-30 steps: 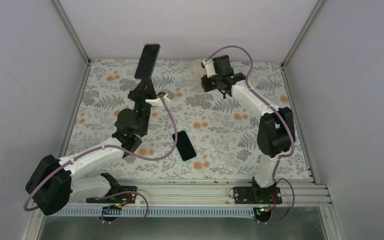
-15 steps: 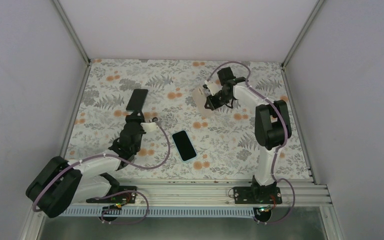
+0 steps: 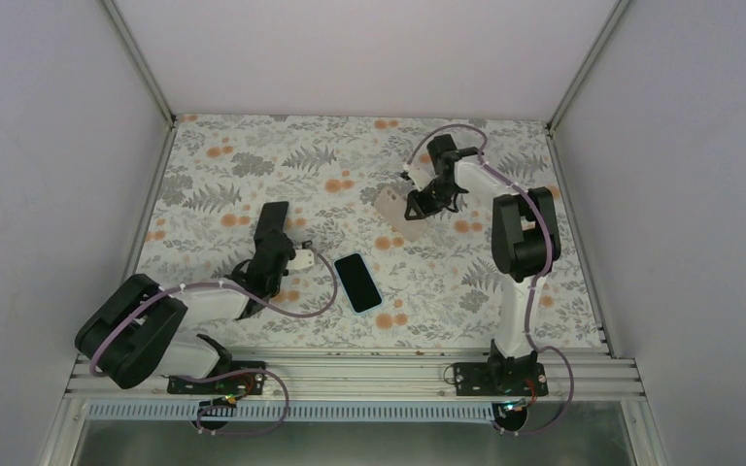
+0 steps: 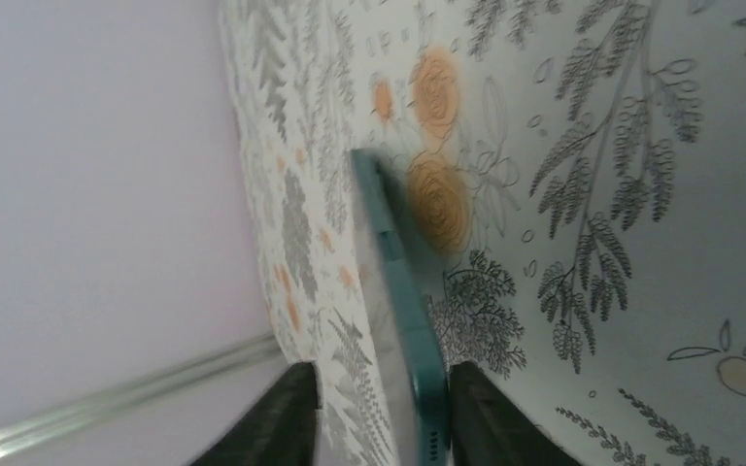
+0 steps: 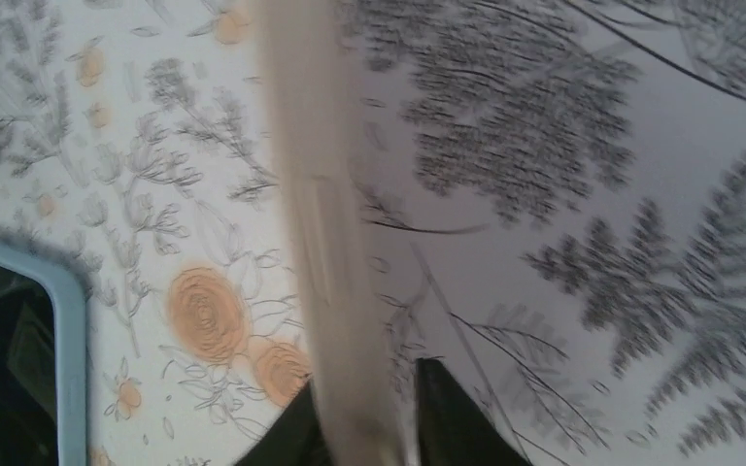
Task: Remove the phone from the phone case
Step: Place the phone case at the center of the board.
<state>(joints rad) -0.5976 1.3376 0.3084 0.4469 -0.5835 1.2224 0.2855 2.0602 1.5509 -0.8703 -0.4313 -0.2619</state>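
Observation:
My left gripper [image 3: 274,247] is opening around a dark teal phone [image 3: 272,219] on edge, low over the left of the floral table. In the left wrist view the phone [image 4: 403,291] runs edge-on between my fingers, at the left gripper [image 4: 379,419], its glossy face mirroring the pattern. My right gripper [image 3: 416,201] is opening around a pale translucent phone case [image 3: 392,206] right of centre. The right wrist view shows the case [image 5: 321,214] edge-on, blurred, between the jaws of the right gripper [image 5: 364,419].
A second phone in a light blue case [image 3: 357,282] lies flat, screen up, at the table's middle front; it also shows in the right wrist view [image 5: 15,359]. The floral mat [image 3: 466,282] is bounded by white walls and metal corner posts [image 3: 141,68].
My left arm has brought the phone down from high at the back to low at the front left. My right arm has carried the case down and nearer, toward the centre.

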